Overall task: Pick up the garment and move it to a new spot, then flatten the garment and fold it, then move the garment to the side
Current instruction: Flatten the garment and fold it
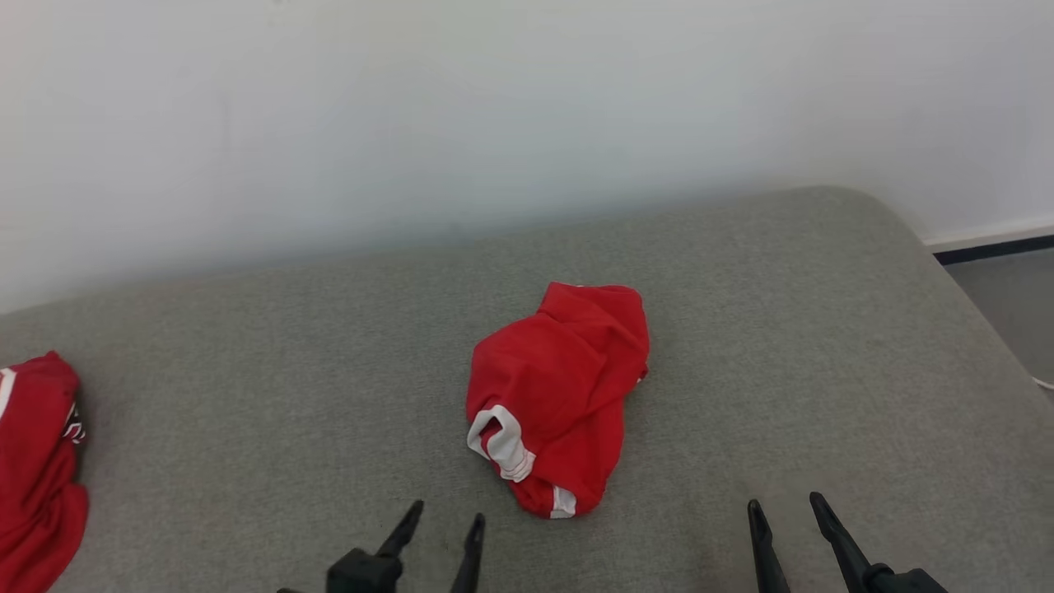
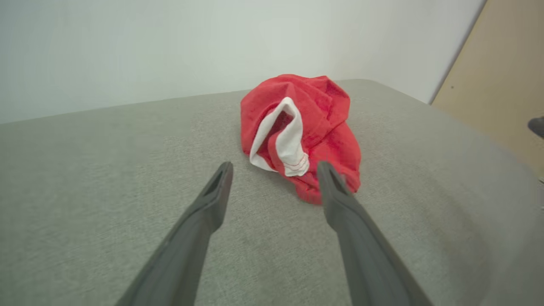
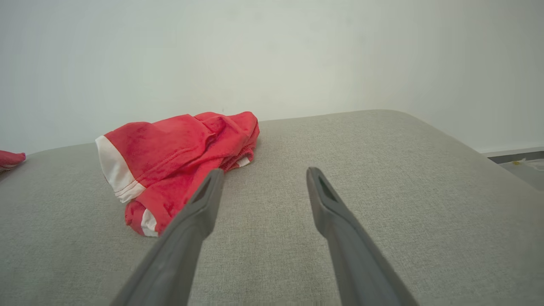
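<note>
1. The red garment (image 1: 560,395) is lying crumpled on the grey padded surface (image 1: 247,371).
2. The left gripper (image 1: 448,511) is standing spread just below-left of the garment.
3. The right gripper (image 1: 784,501) is standing spread below-right of the garment, apart from it.
4. A second red cloth (image 1: 37,469) is lying far left of the garment.

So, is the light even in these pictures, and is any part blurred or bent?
Head view: soft even light, no glare, only a faint shadow beside the crumpled red garment with white trim; left wrist view: the left claw blurs toward the bottom edge; right wrist view: the grey fabric surface bows at its far edge, a wide-angle distortion.
</note>
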Robot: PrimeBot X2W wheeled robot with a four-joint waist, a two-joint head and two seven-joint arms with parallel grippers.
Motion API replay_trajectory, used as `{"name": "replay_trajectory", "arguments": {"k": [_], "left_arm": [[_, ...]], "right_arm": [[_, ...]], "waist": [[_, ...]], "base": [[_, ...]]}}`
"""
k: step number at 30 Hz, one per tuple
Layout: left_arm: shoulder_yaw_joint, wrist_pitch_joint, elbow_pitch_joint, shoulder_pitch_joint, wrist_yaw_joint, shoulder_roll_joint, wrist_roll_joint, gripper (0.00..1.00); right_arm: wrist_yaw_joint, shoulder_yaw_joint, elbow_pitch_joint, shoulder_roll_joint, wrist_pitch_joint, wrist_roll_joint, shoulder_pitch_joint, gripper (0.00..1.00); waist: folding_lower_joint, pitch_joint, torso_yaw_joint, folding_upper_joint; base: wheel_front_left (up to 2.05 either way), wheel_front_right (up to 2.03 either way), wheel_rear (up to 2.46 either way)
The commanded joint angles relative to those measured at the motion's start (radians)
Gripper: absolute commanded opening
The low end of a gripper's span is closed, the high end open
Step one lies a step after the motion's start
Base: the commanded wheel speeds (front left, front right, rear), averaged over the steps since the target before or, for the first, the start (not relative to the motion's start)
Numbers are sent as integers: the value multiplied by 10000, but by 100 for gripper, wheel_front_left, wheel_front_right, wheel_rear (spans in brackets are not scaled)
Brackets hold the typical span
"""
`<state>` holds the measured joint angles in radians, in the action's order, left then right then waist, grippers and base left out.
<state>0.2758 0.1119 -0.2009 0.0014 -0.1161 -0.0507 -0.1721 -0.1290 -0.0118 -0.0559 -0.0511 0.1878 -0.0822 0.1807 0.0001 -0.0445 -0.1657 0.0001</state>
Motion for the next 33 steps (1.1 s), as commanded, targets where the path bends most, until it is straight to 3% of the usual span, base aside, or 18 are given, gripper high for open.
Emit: {"name": "replay_trajectory", "arguments": {"k": [1, 8, 15, 24, 29, 30, 31, 33], "left_arm": [[239, -253, -171, -290, -65, 1, -156, 100], [1470, -1009, -1698, -1342, -109, -3, -733, 100], [2054, -1158, -3411, -2437, 444, -3, -478, 100], [2268, -1576, -5460, -3763, 1713, -10, -13, 100], [2638, -2095, -6175, -4215, 1617, -9, -343, 100], [2679, -2054, -6186, -4338, 1631, -7, -467, 42], [2701, -1960, -6141, -4448, 1630, -9, -604, 0], [2800, -1798, -6028, -4576, 1547, 0, -997, 0]], "right_arm": [[-34, 55, 19, 16, -2, -50, -52, 100], [-35, 153, 56, 16, -10, -59, -169, 100], [-35, 270, -39, 19, 71, -158, -211, 100], [-35, 431, -123, 19, 122, -226, -269, 100], [-35, 554, -186, 16, 152, -314, -310, 100], [-35, 573, -195, 18, 162, -339, -322, 100], [-35, 592, -203, 18, 171, -361, -336, 100], [-35, 595, -220, 18, 178, -412, -356, 100]], "waist": [[-1, 135, -650, -1], [-1, 417, -1923, -1], [-1, 706, -2766, -1], [-1, 909, -3030, -1], [-1, 916, -2952, -1], [-1, 915, -2924, -1], [-1, 919, -2894, -1], [-1, 926, -2810, -1]], "base": [[0, 0, 0], [0, 0, 0], [0, 0, 0], [0, 0, 0], [0, 0, 0], [0, 0, 0], [0, 0, 0], [0, 0, 0]]}}
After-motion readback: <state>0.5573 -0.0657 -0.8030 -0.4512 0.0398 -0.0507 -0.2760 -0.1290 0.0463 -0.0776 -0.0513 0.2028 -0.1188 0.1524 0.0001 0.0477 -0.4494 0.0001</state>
